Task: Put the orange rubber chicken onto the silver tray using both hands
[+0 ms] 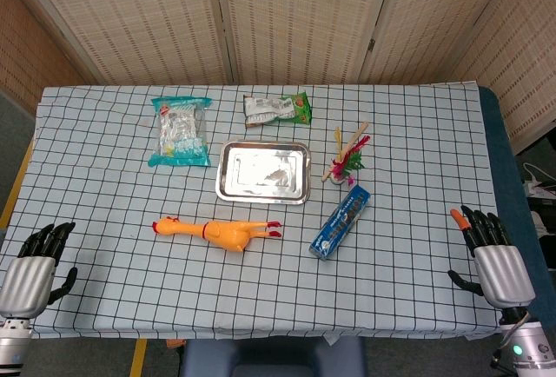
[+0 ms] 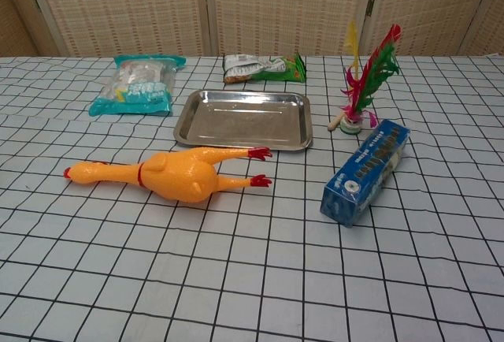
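While chicken (image 1: 219, 231) lies centred, hands (image 1: 35, 264) flank apart.

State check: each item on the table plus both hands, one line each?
rubber chicken: lying on the cloth, near the tray, not held
silver tray: empty, flat on the table
teal bag: lying flat
green packet: lying flat
blue box: on its side
feather shuttlecock: upright
left hand: open
right hand: open

Print on the blue box (image 2: 365, 172) and snack bags seems illegible.
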